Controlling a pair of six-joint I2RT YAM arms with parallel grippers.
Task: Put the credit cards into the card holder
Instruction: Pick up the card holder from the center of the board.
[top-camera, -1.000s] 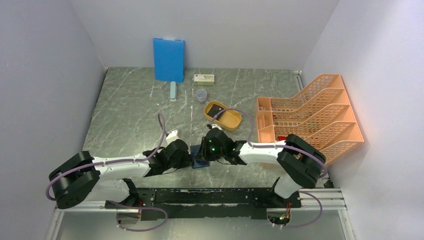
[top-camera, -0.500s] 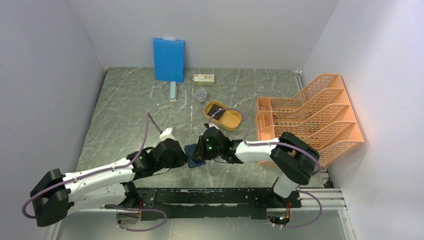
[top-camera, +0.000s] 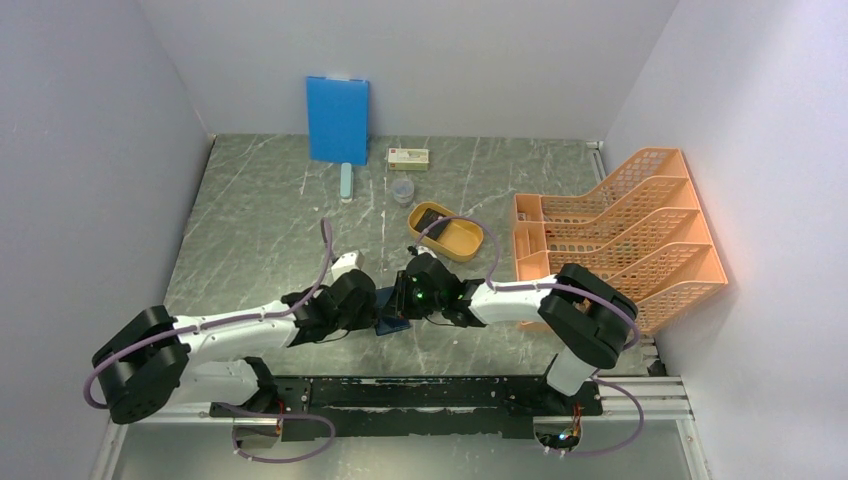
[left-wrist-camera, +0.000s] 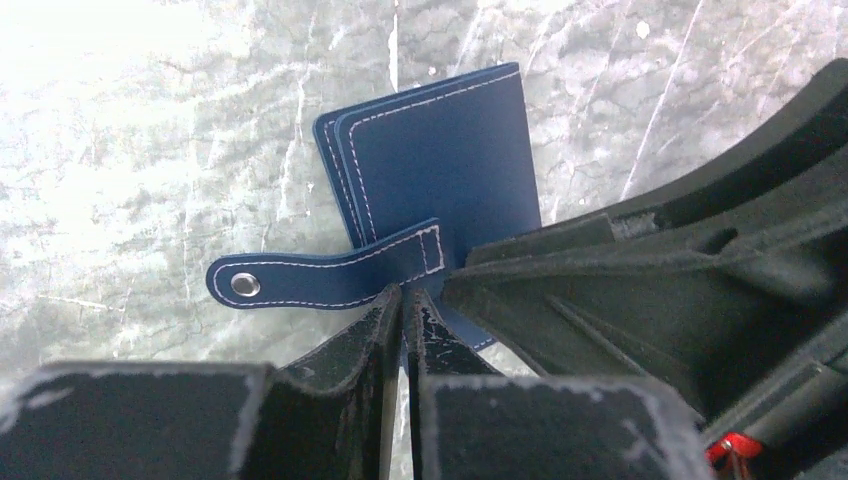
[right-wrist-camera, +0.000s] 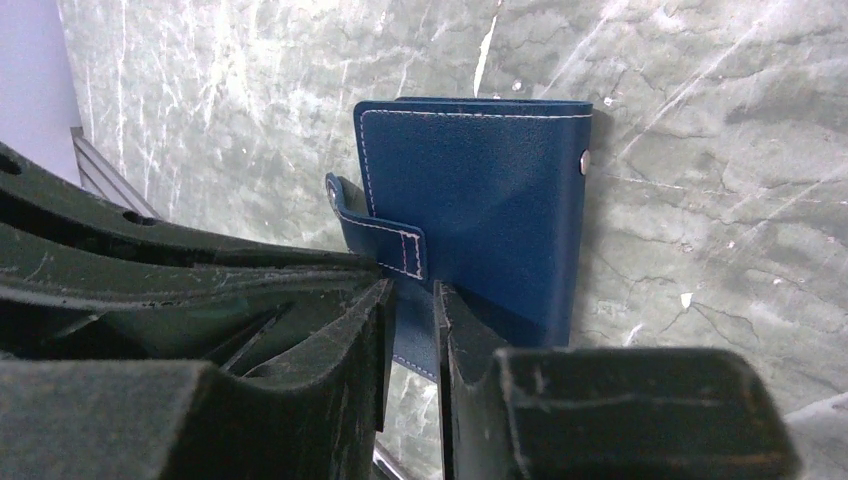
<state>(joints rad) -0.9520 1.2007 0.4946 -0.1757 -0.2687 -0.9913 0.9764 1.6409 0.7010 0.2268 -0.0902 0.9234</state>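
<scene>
Just now the left arm had tucked its elbow back in, and the card holder (left-wrist-camera: 440, 170) had slid a little left, near the middle of the tabletop's (top-camera: 260, 230) near edge. The left claw (left-wrist-camera: 403, 305) was pressed together on one edge and the right claw (right-wrist-camera: 412, 290) was slightly open over the holder, so I think no cards could go in yet. It looked dark blue, flat and leathery, with white stitches and a loose strap (left-wrist-camera: 320, 275).

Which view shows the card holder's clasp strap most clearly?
The left wrist view: the clasp strap lies stretched out in full, its metal snap visible. The right wrist view shows it foreshortened, curled at the edge of the card holder. The top view shows only a dark sliver of the holder, no strap.
</scene>
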